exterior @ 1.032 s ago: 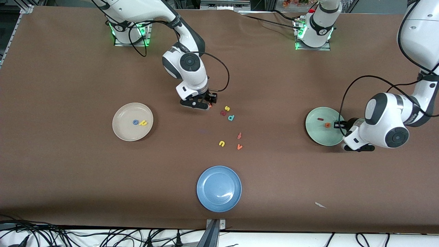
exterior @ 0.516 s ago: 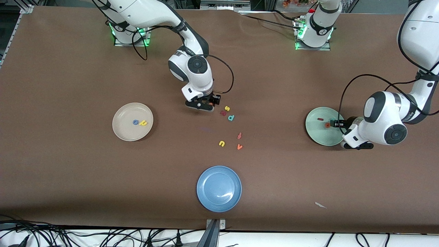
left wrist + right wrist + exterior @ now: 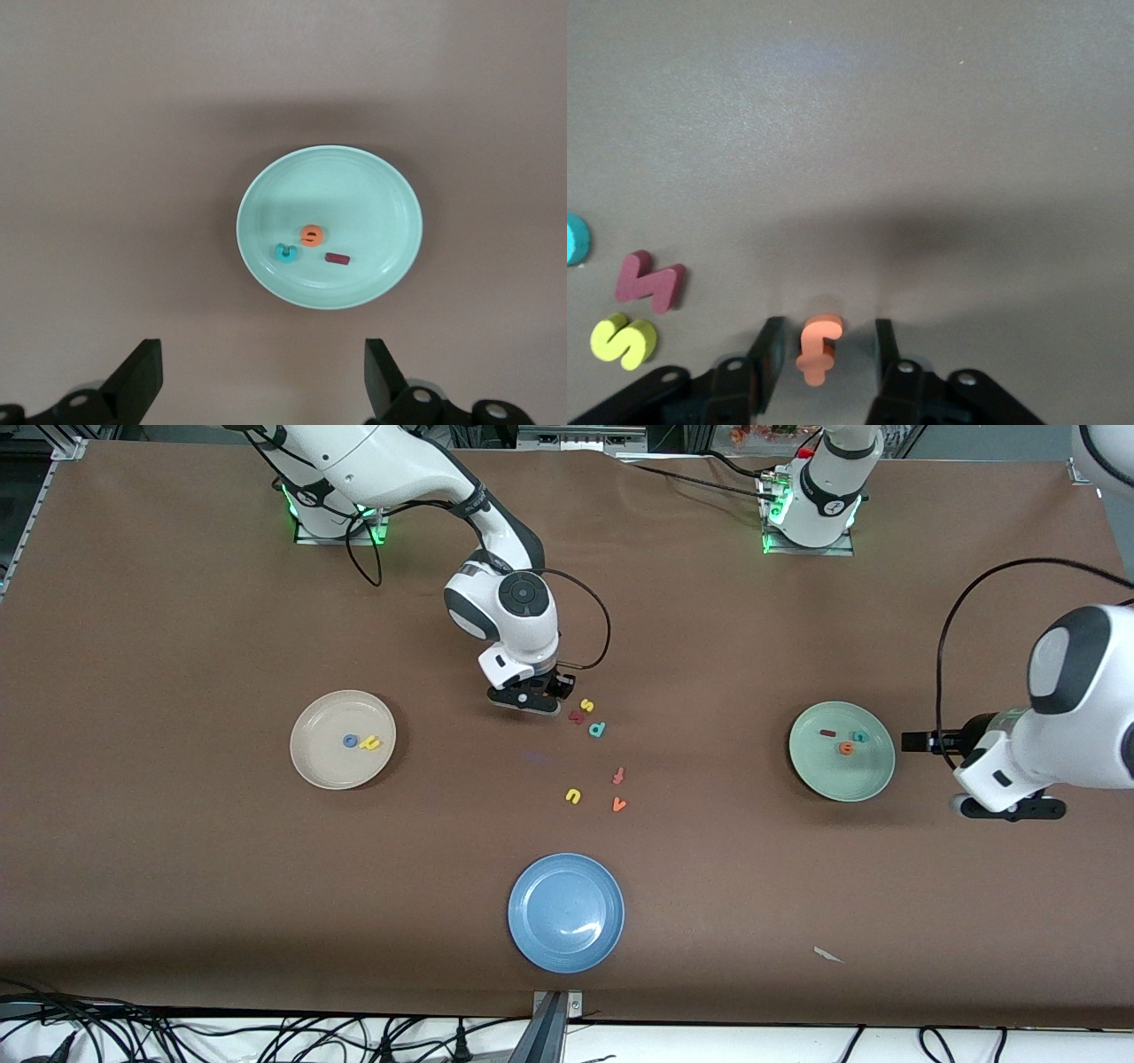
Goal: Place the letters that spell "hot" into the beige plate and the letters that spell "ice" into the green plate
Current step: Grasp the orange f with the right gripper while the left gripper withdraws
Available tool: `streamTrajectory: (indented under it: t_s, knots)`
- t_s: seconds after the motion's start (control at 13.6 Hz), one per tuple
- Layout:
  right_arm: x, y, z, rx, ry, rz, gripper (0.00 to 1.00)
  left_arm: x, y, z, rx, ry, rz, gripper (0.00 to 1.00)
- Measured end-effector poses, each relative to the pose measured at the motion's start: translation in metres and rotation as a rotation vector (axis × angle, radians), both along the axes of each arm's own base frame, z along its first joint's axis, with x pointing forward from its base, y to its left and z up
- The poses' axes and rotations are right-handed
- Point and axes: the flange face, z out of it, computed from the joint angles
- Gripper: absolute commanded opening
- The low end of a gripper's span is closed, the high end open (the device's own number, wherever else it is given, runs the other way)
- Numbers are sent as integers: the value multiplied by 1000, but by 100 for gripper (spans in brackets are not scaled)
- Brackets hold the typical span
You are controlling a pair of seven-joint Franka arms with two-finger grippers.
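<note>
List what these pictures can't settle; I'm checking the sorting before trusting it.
- Front view: the orange "t" is hidden under the right gripper.
- Right wrist view: the teal letter is cut off by the edge.
- Front view: the yellow letter in the beige plate is too small to read.

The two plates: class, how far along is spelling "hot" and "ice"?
Done: the green plate holds the red i, teal c and orange e; the left gripper hangs open over the table. The beige plate holds the blue o and yellow h. In hand: the right gripper is open around the orange t. Left: carry it to the beige plate.
</note>
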Motion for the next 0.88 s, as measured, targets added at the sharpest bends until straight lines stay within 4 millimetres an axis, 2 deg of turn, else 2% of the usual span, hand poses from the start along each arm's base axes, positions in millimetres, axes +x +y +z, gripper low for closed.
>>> streamTrajectory:
  t_s: [0.15, 0.37, 0.52, 0.66, 0.74, 0.88]
  knots:
    - [0, 0, 1, 0, -2, 2, 19, 1, -12, 15, 4, 6, -13, 100]
    - [0, 1, 2, 0, -3, 2, 12, 5, -15, 42, 4, -10, -10, 100]
    - [0, 1, 2, 0, -4, 4, 12, 8, -12, 63, 1, -42, -3, 100]
    - [4, 0, 5, 1, -13, 15, 12, 12, -24, 82, 1, -83, -14, 100]
    - [12, -5, 9, -1, -22, 23, 12, 14, -32, 90, 4, -101, -21, 100]
    - [38, -31, 29, -36, -24, 55, 12, 18, -43, 93, -3, -107, -8, 100]
